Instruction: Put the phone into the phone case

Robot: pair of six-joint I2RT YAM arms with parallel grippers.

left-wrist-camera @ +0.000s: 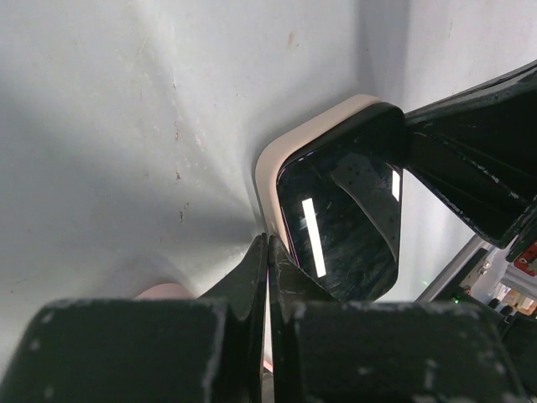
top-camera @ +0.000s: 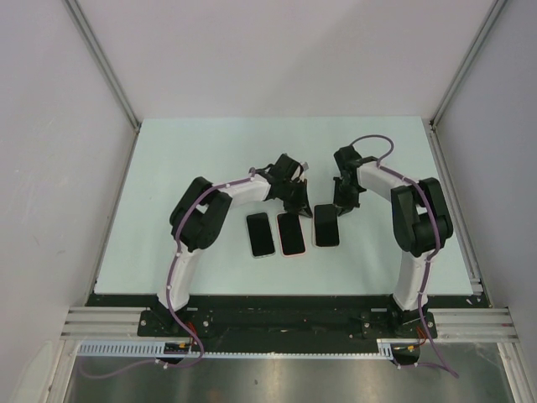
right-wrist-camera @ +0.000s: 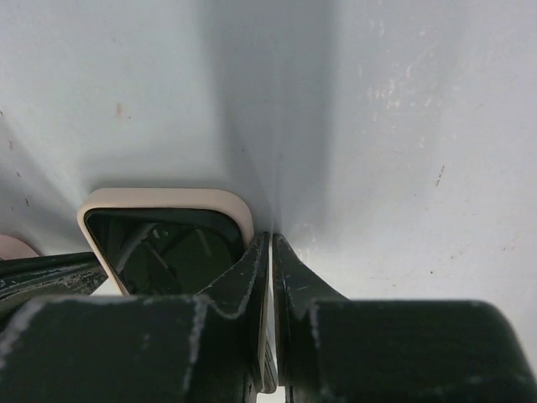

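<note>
Up close, the left wrist view is showing the phone lying inside a cream case, with its dark glass sitting within the rim at one corner. The left gripper is pointing down just left of the cream case. Its jaws are pressing tight together and gripping nothing. The right wrist view is showing the right gripper just right of another corner of the cream case. Its jaws are also squeezing together and holding nothing.

Only the top view is showing the whole row. A pink-edged phone is lying just left of the cream case, and a black phone is lying further left.

The table is looking pale and flat, and the wrist views are showing small specks and scuffs on it. Plain grey walls are standing around it.

The cream case is looking smooth with round corners. The phone's glass is looking shiny and is showing bright strips of light
</note>
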